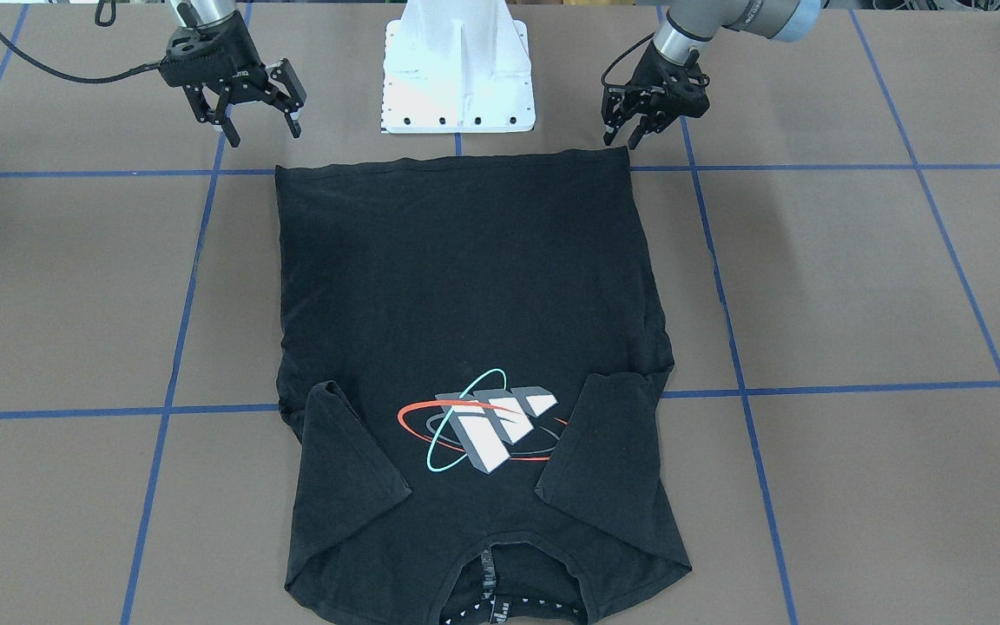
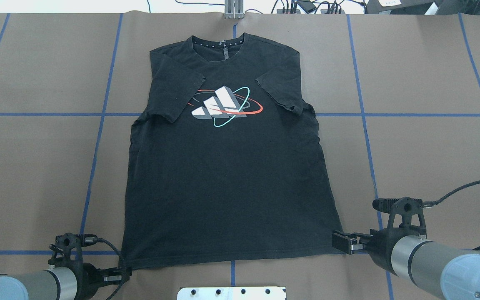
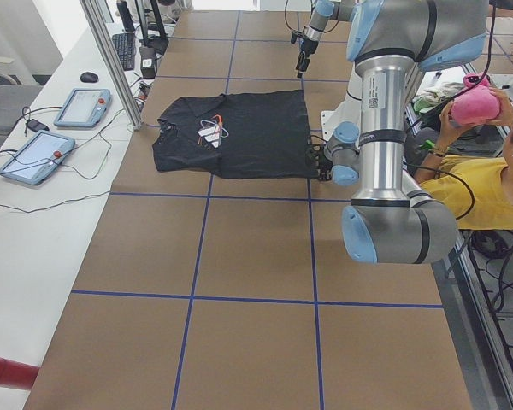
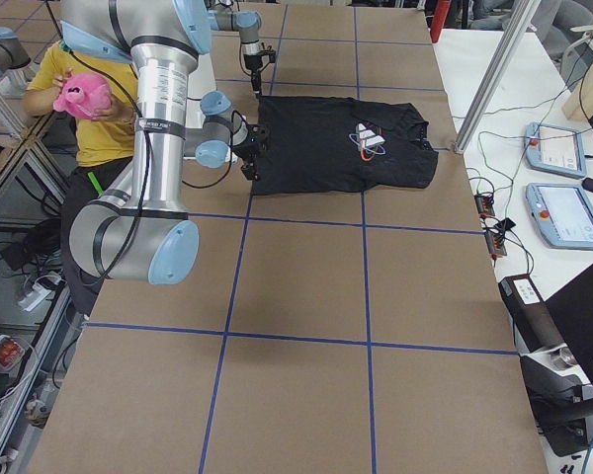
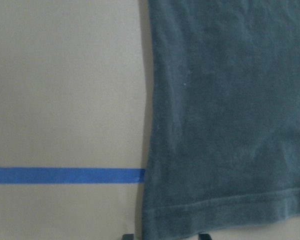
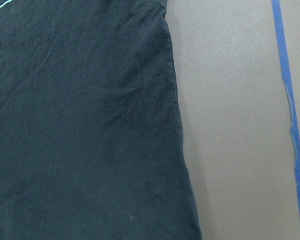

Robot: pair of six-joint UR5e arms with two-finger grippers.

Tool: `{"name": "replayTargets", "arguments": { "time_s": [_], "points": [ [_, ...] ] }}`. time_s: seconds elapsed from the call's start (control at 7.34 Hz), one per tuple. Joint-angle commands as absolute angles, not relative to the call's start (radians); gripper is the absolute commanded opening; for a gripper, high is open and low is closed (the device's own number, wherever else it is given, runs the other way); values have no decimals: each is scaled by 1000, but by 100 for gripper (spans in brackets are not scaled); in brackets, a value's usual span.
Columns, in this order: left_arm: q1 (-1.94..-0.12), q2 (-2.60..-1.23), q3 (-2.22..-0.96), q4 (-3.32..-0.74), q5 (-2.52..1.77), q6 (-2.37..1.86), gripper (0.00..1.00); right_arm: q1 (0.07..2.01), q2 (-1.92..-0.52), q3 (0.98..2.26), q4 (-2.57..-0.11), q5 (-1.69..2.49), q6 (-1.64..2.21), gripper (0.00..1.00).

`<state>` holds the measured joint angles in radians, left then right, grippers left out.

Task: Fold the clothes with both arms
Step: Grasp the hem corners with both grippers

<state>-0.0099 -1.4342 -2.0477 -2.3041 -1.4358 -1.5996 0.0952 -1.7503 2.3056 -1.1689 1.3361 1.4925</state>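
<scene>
The black T-shirt (image 2: 227,166) lies flat and print-up on the brown table, collar away from me, both sleeves folded in over the chest. It also shows in the front view (image 1: 465,330). My left gripper (image 2: 124,273) is open and low at the hem's left corner; in the left wrist view its fingertips (image 5: 127,236) stand either side of the hem corner (image 5: 170,215). In the front view the left gripper (image 1: 621,139) is just beside that corner. My right gripper (image 1: 261,126) is open and empty, raised beside the hem's other corner (image 2: 332,246).
The white mount base (image 1: 458,78) stands right behind the hem. Blue tape lines (image 2: 98,137) grid the table. A person in yellow with a pink toy (image 3: 474,102) sits behind the robot. Tablets (image 3: 81,107) and a metal post (image 3: 111,60) are at the far side.
</scene>
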Motion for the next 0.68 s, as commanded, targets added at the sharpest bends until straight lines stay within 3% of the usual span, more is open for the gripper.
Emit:
{"name": "replayTargets", "arguments": {
  "time_s": [0.0,0.54],
  "points": [
    [-21,-1433,-2048,-2304,-1436,-1597,37,95,-1750,2306,-1169,1336,1493,100],
    [-34,-1431,-2046,-2303,-1436,-1586,38,95,-1750,2307,-1169,1336,1493,100]
  ]
}}
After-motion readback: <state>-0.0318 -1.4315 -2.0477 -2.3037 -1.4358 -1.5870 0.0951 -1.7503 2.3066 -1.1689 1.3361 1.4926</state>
